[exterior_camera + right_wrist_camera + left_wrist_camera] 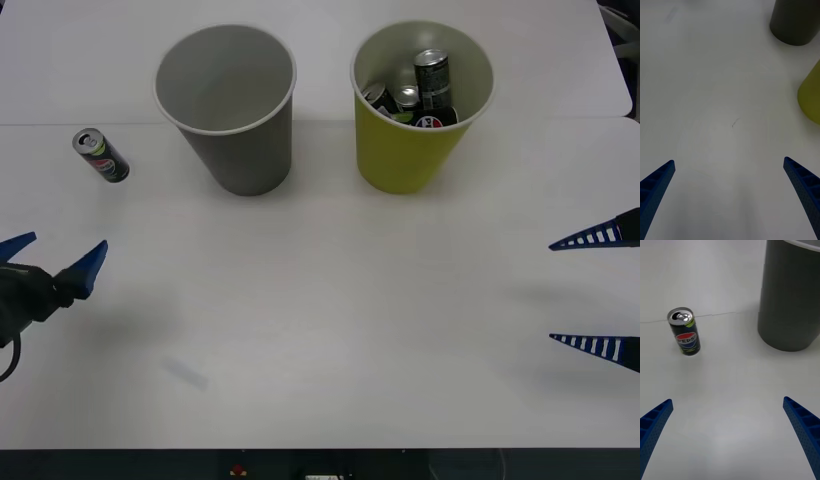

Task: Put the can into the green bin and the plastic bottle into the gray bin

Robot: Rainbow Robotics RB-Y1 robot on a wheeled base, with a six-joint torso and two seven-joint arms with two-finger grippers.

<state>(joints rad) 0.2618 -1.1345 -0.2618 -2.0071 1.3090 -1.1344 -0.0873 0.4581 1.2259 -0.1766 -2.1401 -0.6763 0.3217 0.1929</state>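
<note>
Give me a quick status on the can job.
Left gripper open, empty, near-left of table. Right gripper open, idle at right. Small dark can upright, left of gray cup-shaped bin. Path clear.

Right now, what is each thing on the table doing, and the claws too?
Can: standing upright on the table, not held.
Gray bin: upright, looks empty.
Green bin: upright, several cans inside.
Left claw: open, holding nothing.
Right claw: open, holding nothing.
</note>
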